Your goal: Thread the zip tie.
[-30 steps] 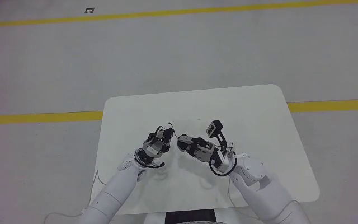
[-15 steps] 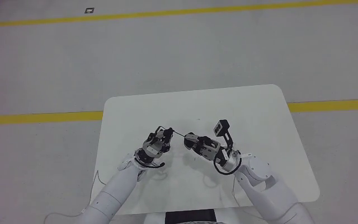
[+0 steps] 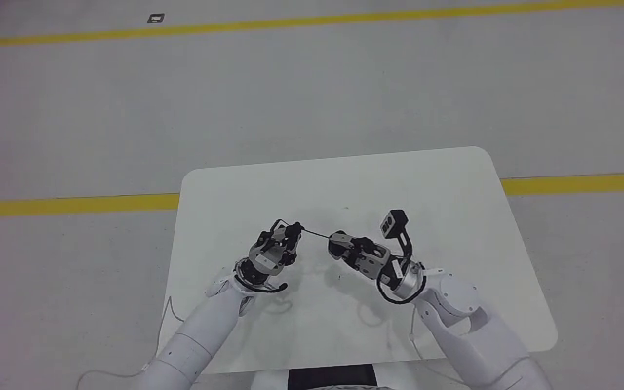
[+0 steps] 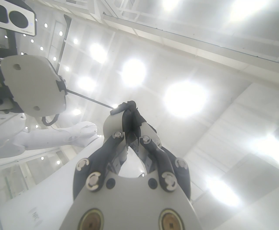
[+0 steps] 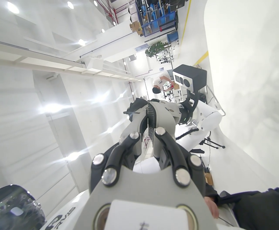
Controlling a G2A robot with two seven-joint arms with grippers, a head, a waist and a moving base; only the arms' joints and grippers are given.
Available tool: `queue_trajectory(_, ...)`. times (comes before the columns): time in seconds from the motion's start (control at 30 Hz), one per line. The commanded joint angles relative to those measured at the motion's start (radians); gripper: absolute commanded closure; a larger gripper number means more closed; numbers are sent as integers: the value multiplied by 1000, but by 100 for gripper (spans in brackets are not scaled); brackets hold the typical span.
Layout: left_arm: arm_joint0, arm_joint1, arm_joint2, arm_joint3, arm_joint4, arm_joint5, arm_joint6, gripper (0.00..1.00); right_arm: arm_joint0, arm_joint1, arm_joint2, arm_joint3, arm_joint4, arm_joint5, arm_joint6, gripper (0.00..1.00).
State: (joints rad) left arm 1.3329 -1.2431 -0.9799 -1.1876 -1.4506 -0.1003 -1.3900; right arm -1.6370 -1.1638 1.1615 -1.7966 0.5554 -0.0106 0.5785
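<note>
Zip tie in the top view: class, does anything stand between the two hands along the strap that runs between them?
Nothing visible does. The zip tie runs straight and free through the air from the left hand, shut on one end, to the right hand, shut on the other end, over the table.

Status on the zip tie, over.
Left gripper shut on zip tie; right gripper shut on its strap. Tie straight between them above table. No obstruction seen.

You're in a large industrial hall or robotics lab: yellow lines (image 3: pixel 97 204) painted across the grey floor (image 3: pixel 292 97), high ceiling lamps (image 4: pixel 185 99), racks of blue bins (image 5: pixel 155 20), one white surface (image 3: pixel 439 195).
</note>
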Motion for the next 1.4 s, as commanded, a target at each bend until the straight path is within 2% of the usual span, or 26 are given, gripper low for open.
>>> queue_trajectory(0.0, 0, 0, 0, 0, 0, 0, 0, 100, -2, 1, 4, -1, -6, 2, -1, 100)
queue_trajectory(0.43, 0, 0, 0, 0, 0, 0, 0, 100, -15, 7, 35, -5, -16, 3, -1, 100)
queue_trajectory(1.07, 0, 0, 0, 0, 0, 0, 0, 100, -39, 11, 70, -17, 10, -45, 2, 100)
queue_trajectory(1.37, 0, 0, 0, 0, 0, 0, 0, 100, -40, 12, 71, -18, 24, -50, 16, 100)
